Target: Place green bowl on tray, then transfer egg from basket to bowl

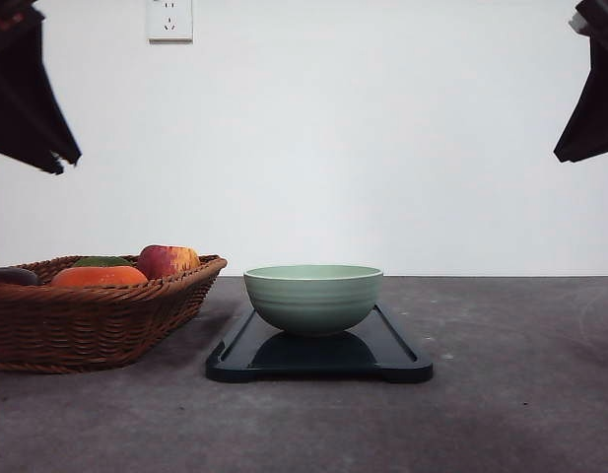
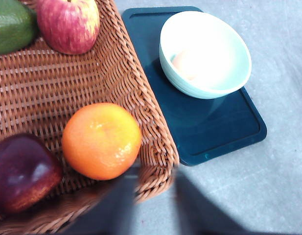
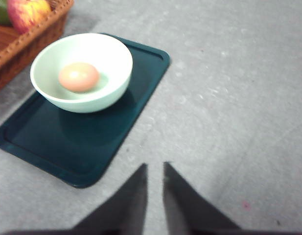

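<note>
**Evidently Complete: Bowl on Tray, Egg in Bowl**

Status: both steps appear done. The bowl [image 1: 312, 298] stands on the tray [image 1: 402, 357], and the egg [image 3: 79, 77] lies inside the bowl, near its middle. No further transfer looks necessary; only arm retraction may remain.

Left arm: the left gripper [image 2: 153, 205] hangs above the near corner of the basket [image 1: 97, 325]. Its fingers appear as dark blurred shapes with a gap between them, holding nothing; how wide they stand cannot be told.

Basket: it sits just left of the tray. Contents are an orange [image 2: 101, 140], a red apple [image 2: 68, 24], a dark purple fruit [image 2: 21, 171] and a green item [image 2: 11, 24].

Tray: it carries the bowl toward its far end; the near end is bare.

Right arm: the right gripper [image 3: 154, 196] hovers over bare table [image 3: 239, 98] beside the tray, fingers nearly together, empty.
</note>
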{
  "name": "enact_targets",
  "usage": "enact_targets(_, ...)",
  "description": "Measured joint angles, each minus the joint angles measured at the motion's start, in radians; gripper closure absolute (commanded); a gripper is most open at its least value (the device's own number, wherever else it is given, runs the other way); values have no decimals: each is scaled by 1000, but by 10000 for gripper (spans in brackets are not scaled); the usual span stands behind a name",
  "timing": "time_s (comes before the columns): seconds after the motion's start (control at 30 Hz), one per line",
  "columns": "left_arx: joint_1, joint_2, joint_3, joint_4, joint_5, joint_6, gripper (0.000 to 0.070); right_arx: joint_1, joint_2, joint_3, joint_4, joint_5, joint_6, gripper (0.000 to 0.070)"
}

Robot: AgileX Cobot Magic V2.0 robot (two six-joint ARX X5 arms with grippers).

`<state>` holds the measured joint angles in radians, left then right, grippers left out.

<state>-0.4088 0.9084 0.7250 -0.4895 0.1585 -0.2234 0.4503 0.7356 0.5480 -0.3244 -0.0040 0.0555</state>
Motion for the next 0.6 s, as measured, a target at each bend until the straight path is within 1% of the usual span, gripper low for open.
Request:
enact_targets(0.43, -5, -5, -1, 0, 0, 1, 700, 0, 0, 0, 0, 3, 0, 685)
enact_targets(0.5, 6, -24, -7, 10, -5, 35, 700, 0, 0, 0, 0, 4, 0, 685)
enact_targets(0.6, 68, -106, -62, 83, -8, 110, 700, 0, 0, 0, 0, 4, 0, 685)
